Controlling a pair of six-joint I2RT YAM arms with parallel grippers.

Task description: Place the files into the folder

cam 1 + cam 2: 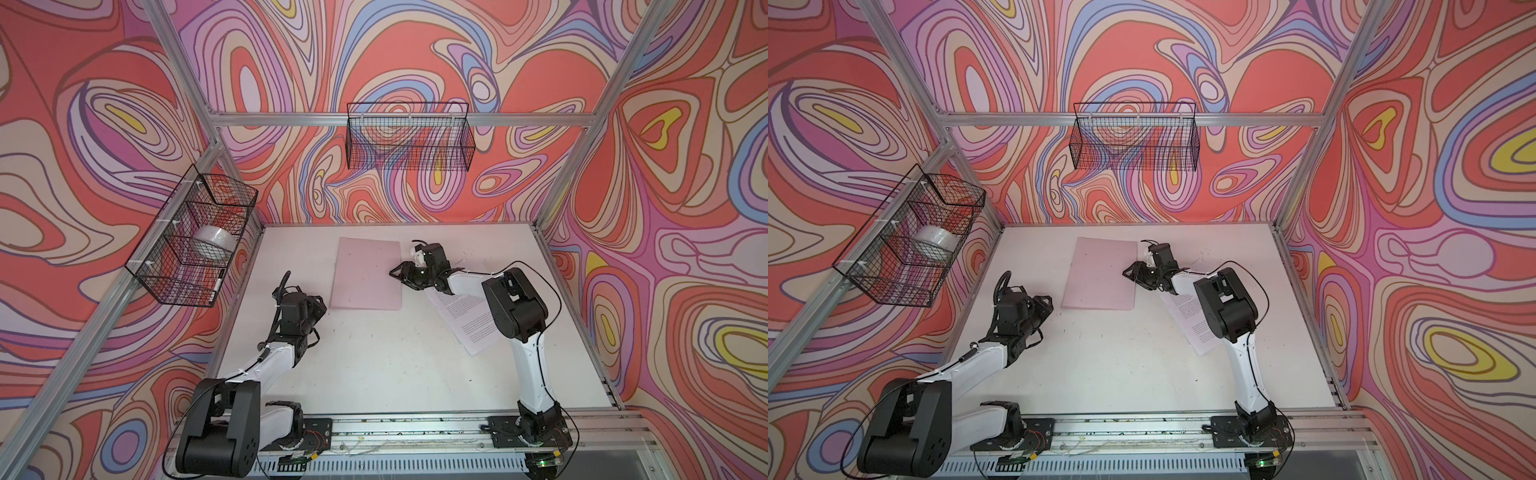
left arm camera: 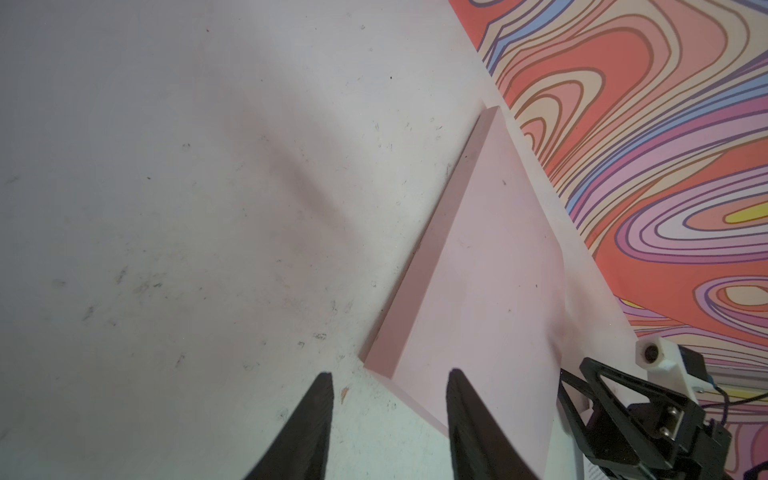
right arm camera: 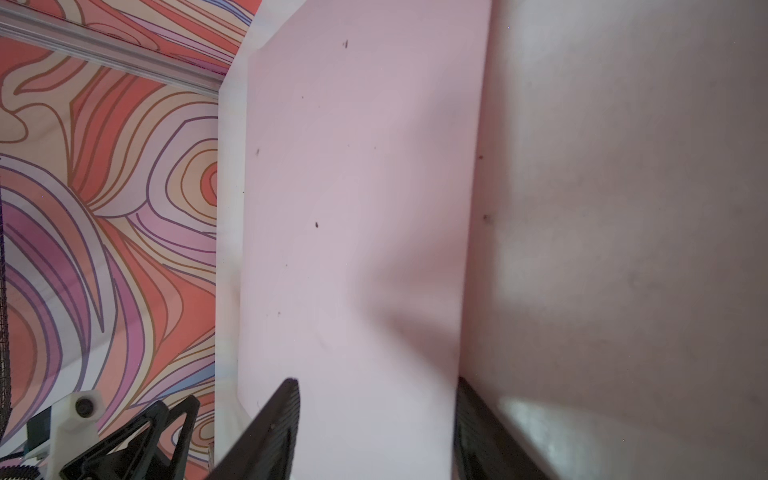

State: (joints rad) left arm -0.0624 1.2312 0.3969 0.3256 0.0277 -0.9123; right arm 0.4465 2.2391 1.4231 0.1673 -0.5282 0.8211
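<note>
Top views, both — white table [image 1: 374,353] carries the pink folder [image 1: 365,274], closed and flat at frame centre.
Files [image 1: 469,324] lie right of it, partly under the right arm; left pincer [image 2: 390,374] apart by the folder's corner — right pincer [image 3: 377,380] apart, straddling its edge.

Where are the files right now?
The files lie flat on the table, right of the folder in both top views, partly under the right arm.
</note>
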